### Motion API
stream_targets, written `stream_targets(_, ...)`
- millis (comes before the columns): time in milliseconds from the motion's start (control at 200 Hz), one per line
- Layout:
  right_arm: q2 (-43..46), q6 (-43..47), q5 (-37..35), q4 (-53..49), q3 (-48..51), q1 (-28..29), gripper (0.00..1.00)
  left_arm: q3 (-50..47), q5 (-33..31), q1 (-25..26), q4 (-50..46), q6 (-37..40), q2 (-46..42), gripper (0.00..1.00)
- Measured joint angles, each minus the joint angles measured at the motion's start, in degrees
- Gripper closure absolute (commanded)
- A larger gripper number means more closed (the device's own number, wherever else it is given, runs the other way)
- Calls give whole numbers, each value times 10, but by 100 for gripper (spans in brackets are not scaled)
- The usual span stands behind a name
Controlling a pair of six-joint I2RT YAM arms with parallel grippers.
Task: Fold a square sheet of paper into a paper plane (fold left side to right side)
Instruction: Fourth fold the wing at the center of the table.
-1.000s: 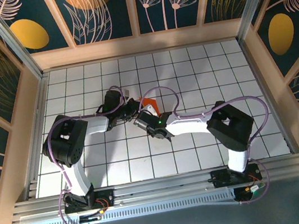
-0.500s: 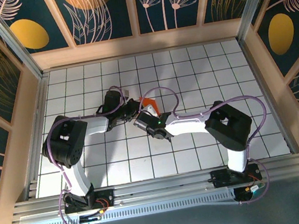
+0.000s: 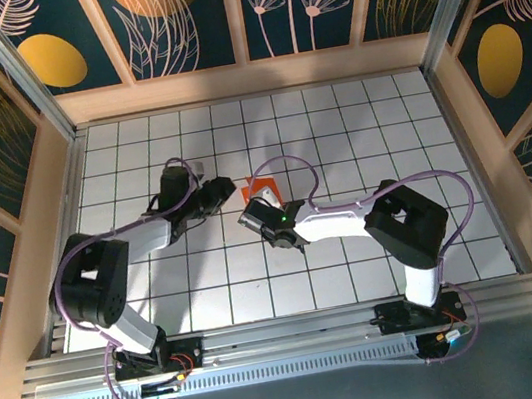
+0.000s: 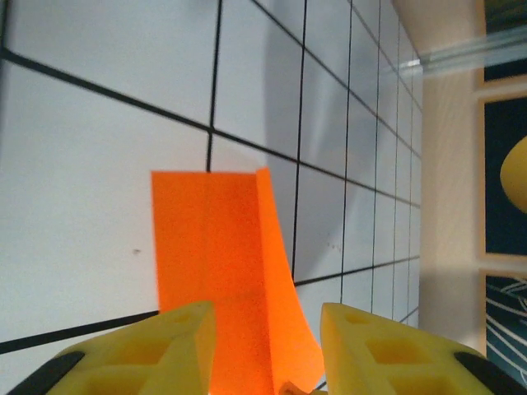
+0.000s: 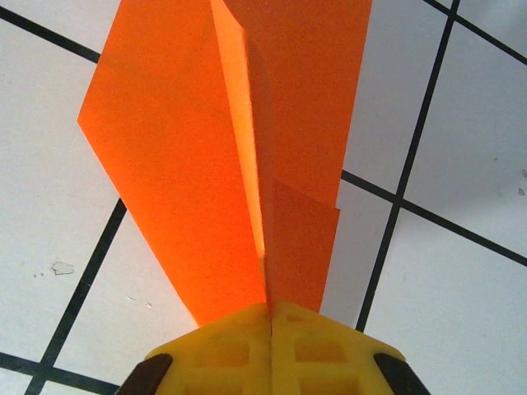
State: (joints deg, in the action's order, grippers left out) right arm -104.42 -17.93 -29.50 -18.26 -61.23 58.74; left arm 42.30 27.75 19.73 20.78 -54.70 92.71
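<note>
plane (image 5: 181, 148) first: what does it look like?

bright orange, folded along a centre crease. from the right wrist the crease stands up as a ridge with a flap sloping away on each side, and the whole thing narrows toward the camera. the left flap is the wider one, with a corner jutting out. the right flap has a step in its edge where layers overlap.

and from the other side?

the left wrist sees it lying mostly flat on the tiles, far end cut square, right edge curling upward.

where does it sit?

near the middle of the table (image 3: 334, 118), on the white grid, between the two grippers. from above it is a small orange patch.

right gripper (image 5: 270, 317)?

fingers pressed together, pinching the plane's narrow end right at the crease.

left gripper (image 4: 265, 317)?

fingers spread, with nothing in the gap between them. they are clear of the plane.

how do the arms stand?

the left arm has its elbow out to the left and its forearm angled up and right toward the centre. the right arm has its elbow out to the right and its forearm stretched left, low over the tiles. the two grippers face each other across the plane.
</note>
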Motion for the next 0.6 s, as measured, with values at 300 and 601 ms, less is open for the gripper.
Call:
stream_targets(300,3,22,57,28,24,-19,100,-46,-13,-47,-35,26,-76,57)
stream_targets(601,53,26,209,72,64,-88,100,-52,8,-54,-49,50,-78,57)
